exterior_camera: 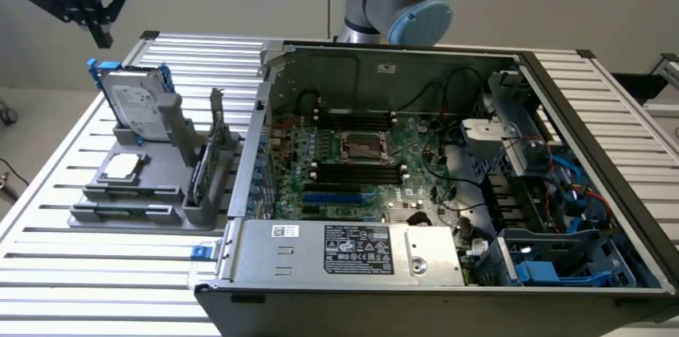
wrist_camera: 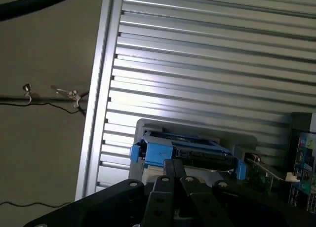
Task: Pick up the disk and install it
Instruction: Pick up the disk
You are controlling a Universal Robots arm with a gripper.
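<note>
So the gripper [exterior_camera: 103, 35] is hanging in the air above the corner of the slatted aluminium table [exterior_camera: 64, 273] on the exterior view's left, fingers pressed together with nothing between them. In the wrist view you can see the black fingers [wrist_camera: 165, 180] closed tight too, pointing down toward the disk [wrist_camera: 182, 153].

The disk [exterior_camera: 138, 102] hasn't been picked up. It's standing upright in the grey holder [exterior_camera: 138, 214] on the table, label side facing out, with its blue carrier poking out at the top edge. The gripper is above it and clearly apart from it, not touching.

Same holder also has a small square silver chip [exterior_camera: 122, 166] lying flat lower down. Just beside the holder, toward the exterior view's right, is the open computer case [exterior_camera: 594, 122], with the motherboard [exterior_camera: 351, 162] exposed and the silver power supply box [exterior_camera: 361, 249] along the near edge
</note>
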